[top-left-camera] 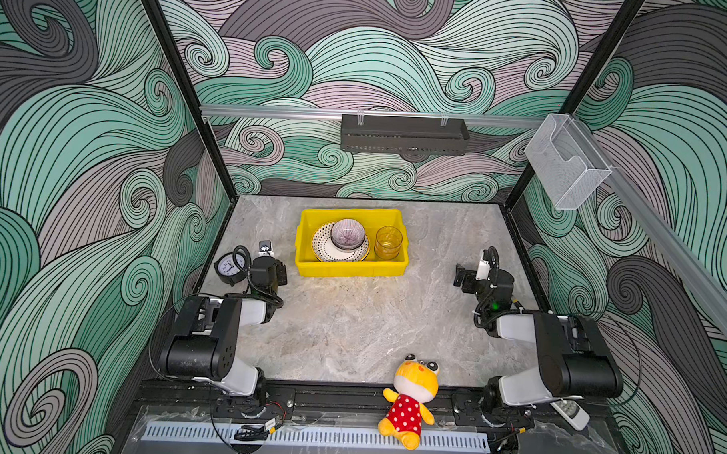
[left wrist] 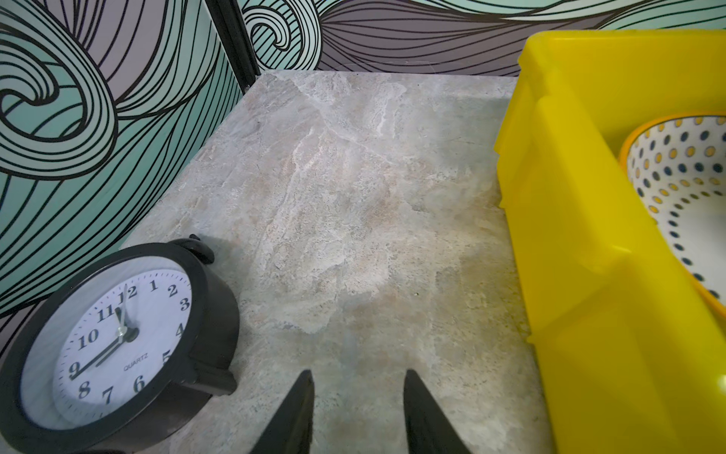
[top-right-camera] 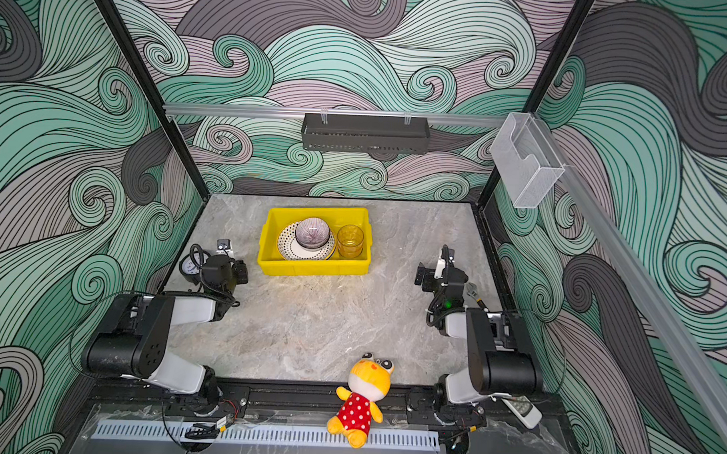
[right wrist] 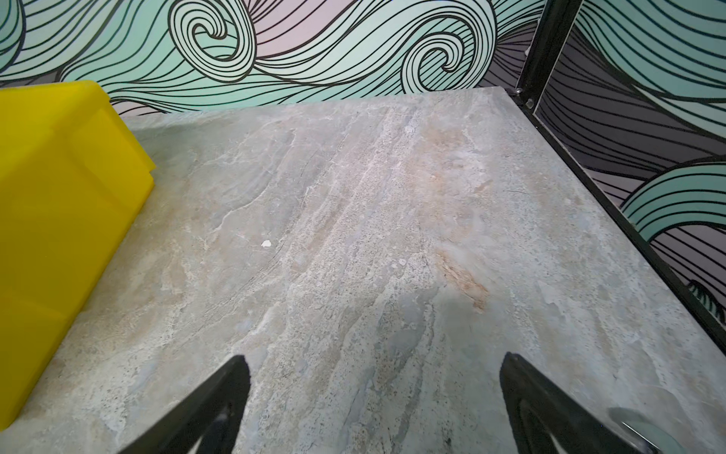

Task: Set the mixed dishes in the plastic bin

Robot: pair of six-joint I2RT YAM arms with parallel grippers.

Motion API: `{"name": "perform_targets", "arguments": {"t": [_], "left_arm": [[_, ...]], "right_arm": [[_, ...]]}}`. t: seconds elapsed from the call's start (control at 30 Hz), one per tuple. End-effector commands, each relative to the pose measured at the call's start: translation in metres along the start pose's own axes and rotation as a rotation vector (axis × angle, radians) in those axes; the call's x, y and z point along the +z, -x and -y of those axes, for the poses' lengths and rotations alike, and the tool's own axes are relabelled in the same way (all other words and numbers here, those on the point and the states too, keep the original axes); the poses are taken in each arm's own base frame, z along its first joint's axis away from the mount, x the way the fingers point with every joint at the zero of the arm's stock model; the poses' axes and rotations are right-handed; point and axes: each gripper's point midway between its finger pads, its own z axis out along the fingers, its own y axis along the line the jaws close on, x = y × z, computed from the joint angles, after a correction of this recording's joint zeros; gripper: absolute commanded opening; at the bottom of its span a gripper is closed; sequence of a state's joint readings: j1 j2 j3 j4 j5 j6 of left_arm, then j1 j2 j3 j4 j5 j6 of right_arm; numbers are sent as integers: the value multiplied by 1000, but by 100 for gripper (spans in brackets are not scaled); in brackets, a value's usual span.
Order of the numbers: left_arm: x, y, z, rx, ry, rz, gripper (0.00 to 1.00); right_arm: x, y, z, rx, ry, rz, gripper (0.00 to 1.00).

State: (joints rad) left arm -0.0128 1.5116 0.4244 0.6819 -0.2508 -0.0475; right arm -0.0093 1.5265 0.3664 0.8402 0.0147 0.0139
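**Dishes in the bin, both sets of fingers empty**

Inside the yellow bin on the table, the lilac bowl sits on the dotted plate, with the amber cup beside them. The left fingers, parted and empty, hang between the bin and the clock. The right fingers are spread wide, apart from the bin on its right.

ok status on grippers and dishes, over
Left gripper open, empty. Right gripper open, empty. Dotted plate, lilac bowl, amber cup in yellow bin. Clock by left gripper, not blocking.

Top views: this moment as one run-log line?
yellow bin: dotted plate, lilac bowl on plate, amber cup beside | left jaws: open, empty, near clock | right jaws: open, empty
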Motion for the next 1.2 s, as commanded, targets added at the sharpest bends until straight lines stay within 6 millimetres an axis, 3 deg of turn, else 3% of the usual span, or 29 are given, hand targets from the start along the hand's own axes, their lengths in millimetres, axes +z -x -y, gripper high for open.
{"name": "perform_targets", "arguments": {"t": [0.0, 1.03, 1.07, 1.1, 1.17], "left_arm": [[4, 14, 1, -3, -15, 32, 40], [6, 14, 0, -14, -26, 22, 46], [6, 14, 0, -13, -26, 22, 59], [6, 14, 0, -14, -25, 22, 98], [6, 15, 0, -14, -27, 22, 99]], "right_arm": [[5, 15, -10, -44, 47, 22, 99], [6, 16, -10, -45, 46, 29, 99], [6, 15, -10, -45, 46, 29, 99], [6, 15, -10, -45, 46, 29, 99], [6, 15, -10, -45, 46, 30, 99]]}}
